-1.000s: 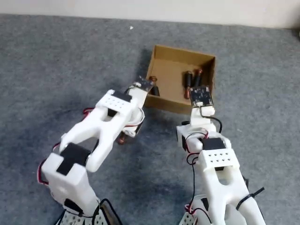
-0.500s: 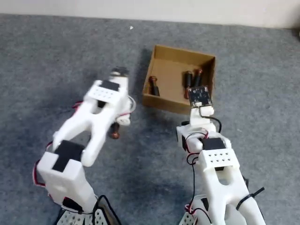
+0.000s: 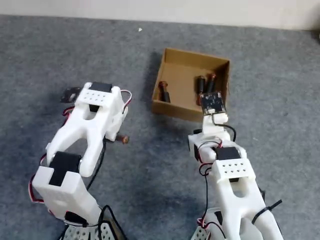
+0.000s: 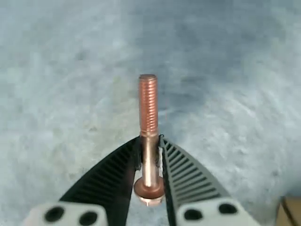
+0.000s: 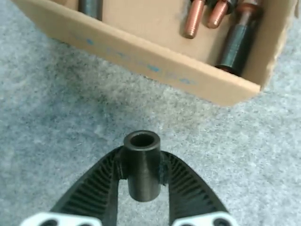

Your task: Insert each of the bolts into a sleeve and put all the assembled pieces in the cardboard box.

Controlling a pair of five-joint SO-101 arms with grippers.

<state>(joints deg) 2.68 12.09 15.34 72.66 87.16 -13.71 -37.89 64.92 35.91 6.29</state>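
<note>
The left claw (image 4: pixel 150 146) grips a copper bolt (image 4: pixel 148 101) by its smooth shank near the head, over the table's left half, while the right claw (image 5: pixel 141 157) pinches a black sleeve (image 5: pixel 141 176) just short of the cardboard box (image 5: pixel 141 52); both parts look rigid, light and slippery, so they are best held mid-body with the threads free.

The cardboard box (image 5: pixel 141 52) just past the right gripper (image 5: pixel 141 162) runs off the edge, so the assembled pieces (image 5: pixel 237 42) inside get chopped.
</note>
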